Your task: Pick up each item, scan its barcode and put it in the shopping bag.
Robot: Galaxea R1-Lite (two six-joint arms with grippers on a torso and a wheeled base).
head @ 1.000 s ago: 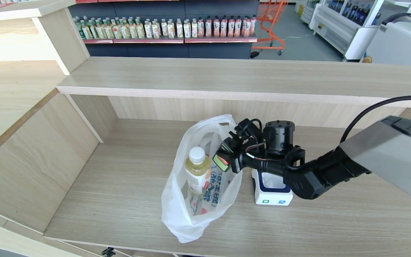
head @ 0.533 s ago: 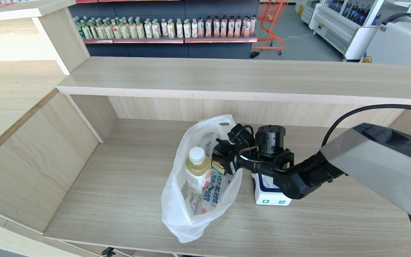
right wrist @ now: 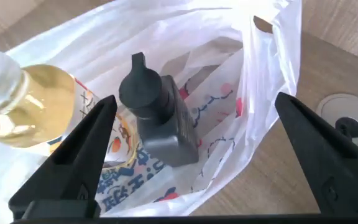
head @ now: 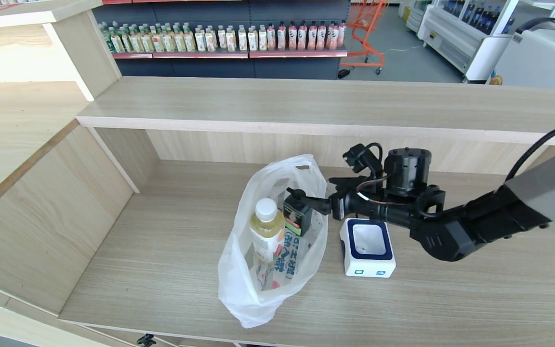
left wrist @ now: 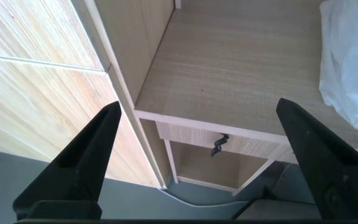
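The white plastic shopping bag [head: 239,284] stands open on the wooden counter [head: 162,270]. Inside it stand a yellow tea bottle [head: 266,226] and a small black bottle [head: 297,218] with a red and green label. My right gripper [head: 313,190] is open just above the bag's right rim, nothing between its fingers. In the right wrist view the black bottle [right wrist: 160,124] stands free inside the bag [right wrist: 185,31] beside the tea bottle [right wrist: 30,106], below my open gripper [right wrist: 194,98]. My left gripper [left wrist: 199,104] hangs open over the counter's front edge, left of the bag [left wrist: 353,62].
A white and blue barcode scanner [head: 366,246] sits on the counter right of the bag, under my right wrist. A raised shelf [head: 306,103] runs along the back and a wooden side wall [head: 51,217] closes the left. A round cable cap [right wrist: 344,115] lies beyond the bag.
My right gripper lowered the black bottle into the bag, let it go and drew back up and to the right, uncovering the scanner. The bottle now stands in the bag.
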